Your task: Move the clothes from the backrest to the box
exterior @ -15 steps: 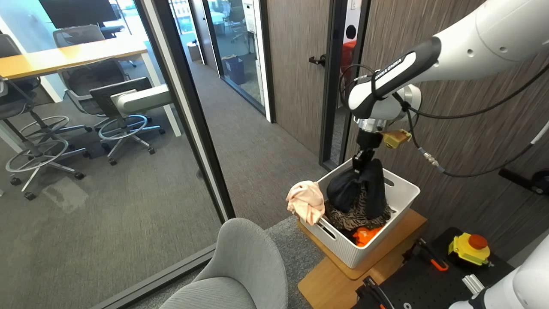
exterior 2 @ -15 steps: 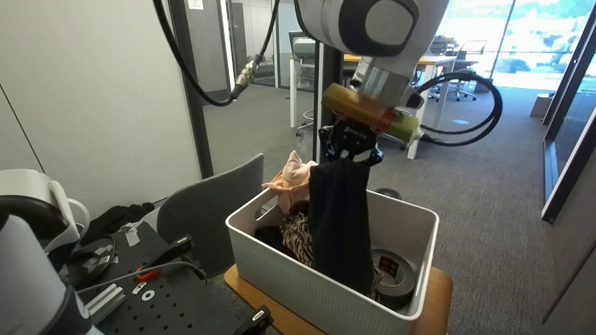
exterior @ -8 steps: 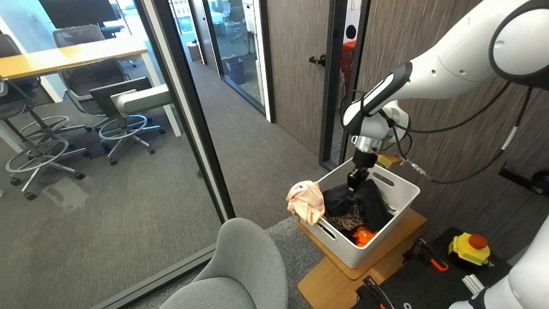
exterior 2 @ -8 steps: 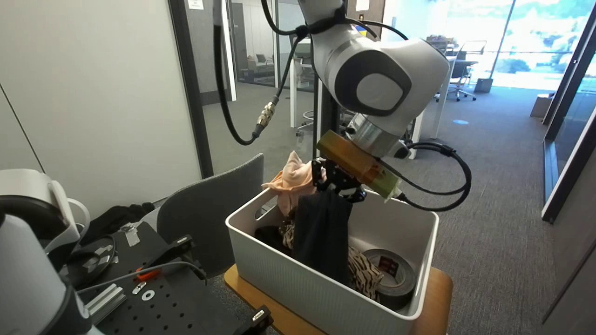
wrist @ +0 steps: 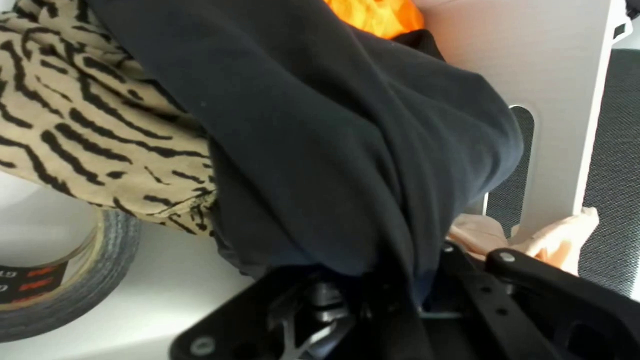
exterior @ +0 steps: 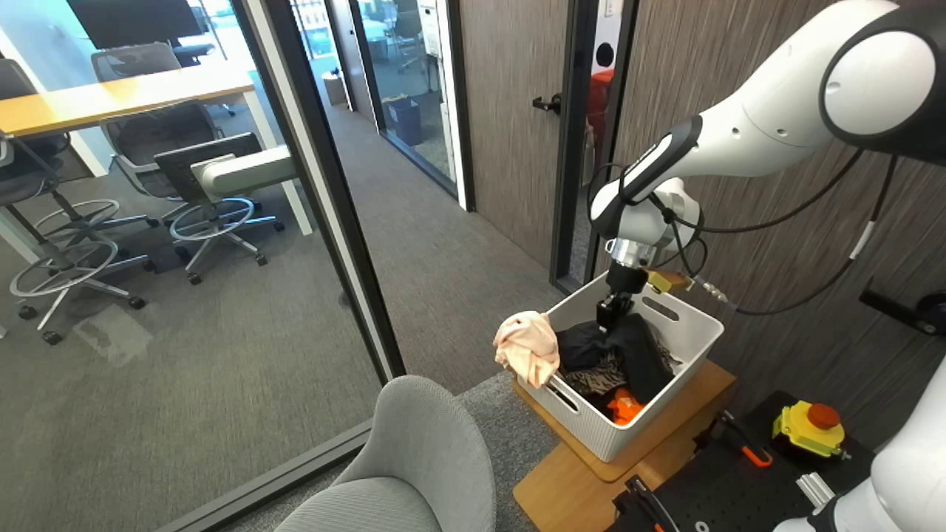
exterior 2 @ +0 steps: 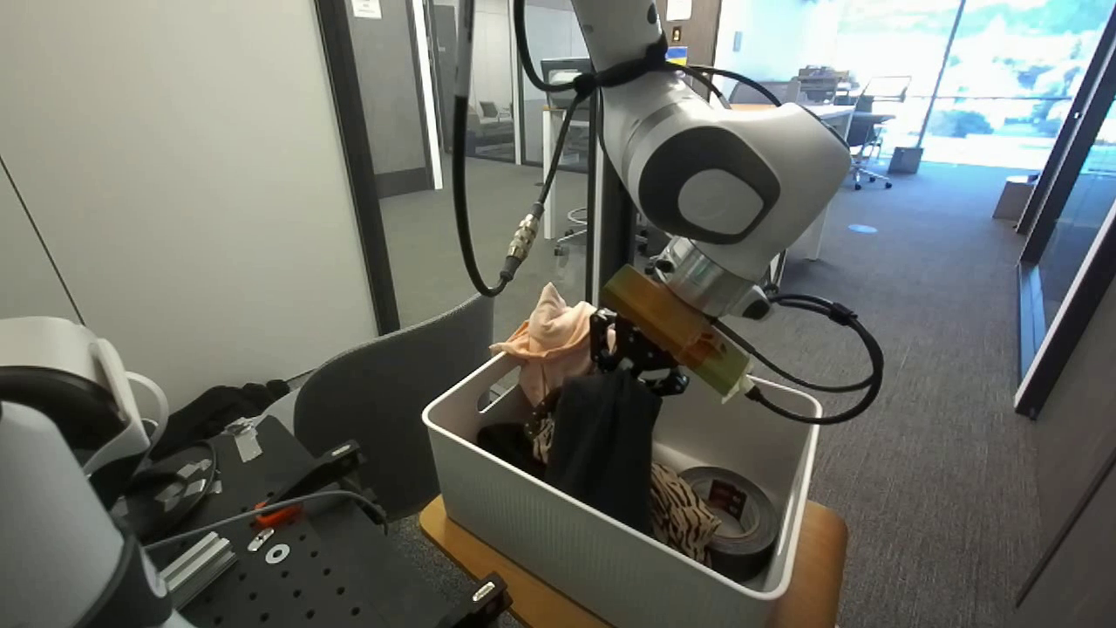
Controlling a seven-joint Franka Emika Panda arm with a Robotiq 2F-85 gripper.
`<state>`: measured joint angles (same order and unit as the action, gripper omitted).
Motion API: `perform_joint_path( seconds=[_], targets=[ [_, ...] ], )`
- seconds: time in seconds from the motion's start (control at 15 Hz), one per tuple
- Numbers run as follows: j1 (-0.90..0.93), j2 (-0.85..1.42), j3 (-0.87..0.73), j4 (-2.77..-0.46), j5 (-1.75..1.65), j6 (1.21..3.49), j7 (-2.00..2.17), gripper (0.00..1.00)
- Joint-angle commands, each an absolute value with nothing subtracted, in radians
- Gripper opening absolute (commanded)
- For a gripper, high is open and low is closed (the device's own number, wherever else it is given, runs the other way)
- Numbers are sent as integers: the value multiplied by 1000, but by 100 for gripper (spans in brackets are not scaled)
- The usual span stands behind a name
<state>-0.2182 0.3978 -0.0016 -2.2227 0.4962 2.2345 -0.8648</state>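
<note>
The box is a white basket (exterior: 565, 421), also in an exterior view (exterior 2: 540, 532). A black garment (exterior 2: 602, 445) hangs from my gripper (exterior 2: 636, 362) and lies bunched in the basket. In the wrist view the black garment (wrist: 320, 140) runs in between the jaws (wrist: 395, 295), which are closed on it; the fingertips are partly hidden by cloth. The gripper (exterior: 607, 318) is low over the basket's inside. A peach cloth (exterior: 528, 347) drapes over the basket's rim. A tiger-striped cloth (wrist: 85, 130) and an orange item (exterior: 625, 406) lie inside, under or beside the black garment.
A tape roll (exterior 2: 741, 523) is in the basket, which stands on a wooden stool (exterior: 709, 395). A grey chair (exterior: 436, 436) is beside it. A black perforated board (exterior 2: 296, 576) with tools and a yellow-red stop button (exterior: 809, 427) is close by.
My gripper has moved down with the black garment, lowering it into the basket so the cloth slumps over the striped one. In the last half second it has moved only slightly.
</note>
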Motion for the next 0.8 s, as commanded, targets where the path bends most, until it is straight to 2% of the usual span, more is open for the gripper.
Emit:
perform_joint_path(
  seconds=[0.0, 0.47, 0.73],
  targets=[
    [-219, 344, 5, -2239, 490, 2239, -819, 43],
    [-138, 37, -15, -2402, 387, 2341, -558, 97],
    [-87, -178, -9, -2486, 184, 2332, -318, 100]
  ],
)
